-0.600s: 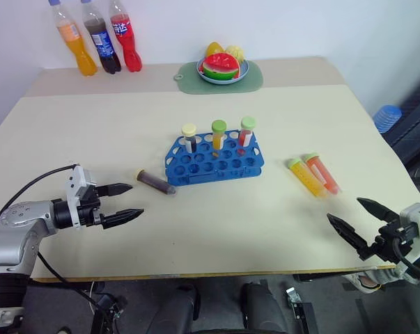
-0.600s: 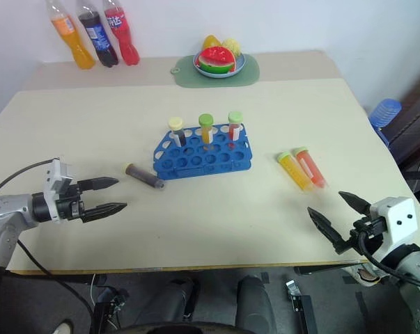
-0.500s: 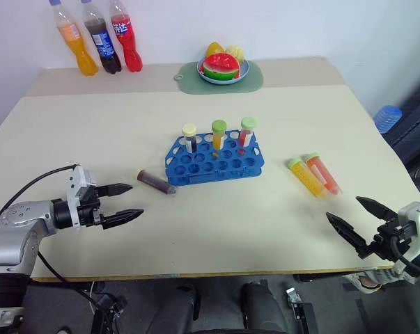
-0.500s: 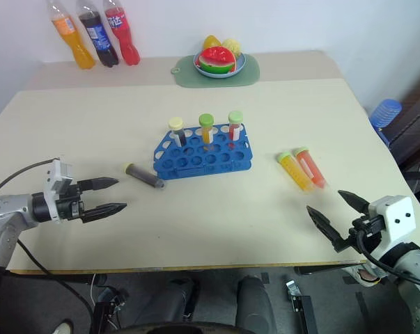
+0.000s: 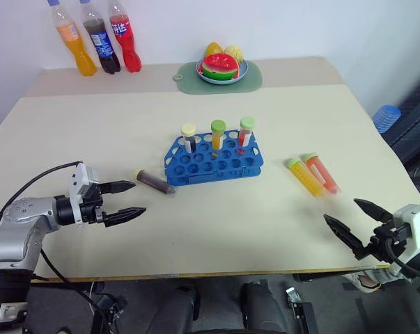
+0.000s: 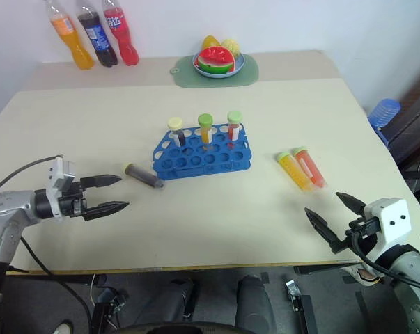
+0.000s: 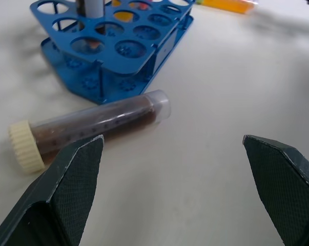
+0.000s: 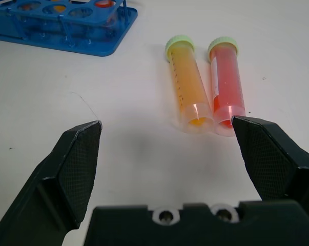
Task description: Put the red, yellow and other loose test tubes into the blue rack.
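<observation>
- Little has changed over the last half second: the left gripper (image 5: pixel 128 200) has edged a touch toward the centre of the frame, closer to the brown tube (image 5: pixel 155 181), while the right gripper (image 5: pixel 356 220) has slipped slightly lower and to the left
- Nothing on the worktop (image 5: pixel 112 132) has shifted; every tube lies or stands where it did
- Both sets of fingers are spread wide and hold nothing
- The blue rack (image 5: pixel 214 160) sits in the middle of the frame with three capped tubes standing in its back row
- The brown tube lies on its side just left of the rack, its clear end close to the rack's corner; in the left wrist view it lies across the gap between the fingers, not yet between them
- The yellow tube (image 5: pixel 304 177) and the red tube (image 5: pixel 321 172) lie side by side, touching, right of centre; the right wrist view shows them ahead of the open fingers
- My reading: three loose tubes are left to rack, and the left arm looks to be starting an approach on the brown one, with no grasp made yet
</observation>
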`<state>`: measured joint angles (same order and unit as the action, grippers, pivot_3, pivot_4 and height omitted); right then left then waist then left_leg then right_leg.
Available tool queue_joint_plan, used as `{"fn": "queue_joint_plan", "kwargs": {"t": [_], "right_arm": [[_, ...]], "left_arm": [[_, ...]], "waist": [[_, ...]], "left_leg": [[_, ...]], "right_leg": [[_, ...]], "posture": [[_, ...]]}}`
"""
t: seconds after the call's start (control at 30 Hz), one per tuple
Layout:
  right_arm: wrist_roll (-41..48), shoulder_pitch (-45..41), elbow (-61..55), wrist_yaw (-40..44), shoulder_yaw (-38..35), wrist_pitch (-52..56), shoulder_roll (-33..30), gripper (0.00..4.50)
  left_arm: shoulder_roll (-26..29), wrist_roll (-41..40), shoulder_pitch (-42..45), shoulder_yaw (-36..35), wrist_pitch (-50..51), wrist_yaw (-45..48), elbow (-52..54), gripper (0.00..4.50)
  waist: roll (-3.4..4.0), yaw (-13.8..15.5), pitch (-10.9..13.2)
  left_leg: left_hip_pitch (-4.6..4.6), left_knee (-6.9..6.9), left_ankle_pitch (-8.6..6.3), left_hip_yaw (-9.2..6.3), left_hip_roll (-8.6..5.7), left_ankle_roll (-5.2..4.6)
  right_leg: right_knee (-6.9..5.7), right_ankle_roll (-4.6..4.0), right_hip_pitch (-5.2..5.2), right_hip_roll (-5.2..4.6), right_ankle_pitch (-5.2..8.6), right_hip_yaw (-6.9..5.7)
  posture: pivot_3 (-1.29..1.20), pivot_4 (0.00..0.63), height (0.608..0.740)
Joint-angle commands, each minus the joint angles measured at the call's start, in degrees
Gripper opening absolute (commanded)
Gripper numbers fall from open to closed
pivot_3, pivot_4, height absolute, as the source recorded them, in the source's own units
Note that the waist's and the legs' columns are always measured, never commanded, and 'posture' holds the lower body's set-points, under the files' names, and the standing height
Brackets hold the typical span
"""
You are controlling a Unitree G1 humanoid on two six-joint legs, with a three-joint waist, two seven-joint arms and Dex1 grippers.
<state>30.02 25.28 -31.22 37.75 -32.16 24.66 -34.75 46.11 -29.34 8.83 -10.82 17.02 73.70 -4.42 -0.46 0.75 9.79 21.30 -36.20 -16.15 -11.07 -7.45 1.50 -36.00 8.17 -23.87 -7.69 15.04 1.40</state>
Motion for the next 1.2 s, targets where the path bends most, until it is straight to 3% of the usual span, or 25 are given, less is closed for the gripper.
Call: {"fn": "queue_joint_plan", "kwargs": {"t": [0.03, 0.3, 0.5, 0.7, 0.97, 1.2], "right_arm": [[0.3, -0.2, -1.3, -0.2, -0.5, -0.9, 0.2, 4.47], [3.9, -5.1, -0.2, 0.1, -1.8, 3.6, -3.1, 4.47], [3.5, -16.6, 9.1, 0.7, 0.9, 13.3, -14.0, 4.47], [1.5, -31.0, 23.9, 4.9, 10.6, 21.4, -23.2, 4.47], [-5.8, -50.9, 42.8, 6.3, 23.4, 21.8, -22.1, 4.47], [-12.1, -60.6, 54.8, 8.8, 30.2, 18.9, -19.4, 4.47]], "left_arm": [[0.2, -0.8, 0.7, -0.3, -1.1, 1.8, 0.4, 4.50], [0.8, -2.6, 0.6, 1.0, -0.3, 6.4, 4.3, 4.50], [1.3, -1.9, 1.4, 5.0, -0.7, 10.4, 8.8, 4.50], [-0.1, -2.6, 4.6, 7.7, 0.2, 9.8, 11.4, 4.50], [-1.0, -2.3, 4.4, 9.2, 0.4, 8.6, 13.0, 4.50], [-1.2, -2.6, 1.7, 8.8, 0.2, 6.8, 15.1, 4.50]], "waist": [[0.00, 0.0, 0.0], [0.00, -0.1, 0.0], [0.00, 0.0, 0.0], [0.01, -0.1, 0.0], [0.05, -0.8, 0.0], [0.05, -1.5, 0.0]], "left_leg": [[0.00, 0.00, 0.00, 0.00, 0.00, 0.00], [0.00, -0.02, 0.01, 0.00, 0.00, 0.01], [0.00, -0.08, 0.01, 0.09, 0.01, 0.02], [0.04, -0.08, 0.02, 0.15, 0.04, 0.02], [0.14, -0.09, 0.12, 0.27, 0.06, 0.19], [0.17, -0.07, 0.17, 0.26, 0.05, 0.28]], "right_leg": [[-0.01, 0.00, 0.00, 0.00, 0.00, 0.00], [-0.02, -0.01, 0.00, 0.00, -0.01, 0.00], [-0.02, -0.06, 0.01, 0.01, -0.05, 0.02], [-0.01, -0.07, -0.01, 0.03, -0.06, 0.01], [-0.03, -0.02, -0.19, 0.02, -0.16, 0.07], [-0.05, -0.01, -0.26, 0.01, -0.18, 0.08]], "posture": [[0.00, 0.150, 0.740], [0.00, 0.150, 0.740], [0.00, 0.150, 0.740], [0.00, 0.150, 0.740], [0.00, 0.150, 0.740], [0.00, 0.150, 0.740]]}}
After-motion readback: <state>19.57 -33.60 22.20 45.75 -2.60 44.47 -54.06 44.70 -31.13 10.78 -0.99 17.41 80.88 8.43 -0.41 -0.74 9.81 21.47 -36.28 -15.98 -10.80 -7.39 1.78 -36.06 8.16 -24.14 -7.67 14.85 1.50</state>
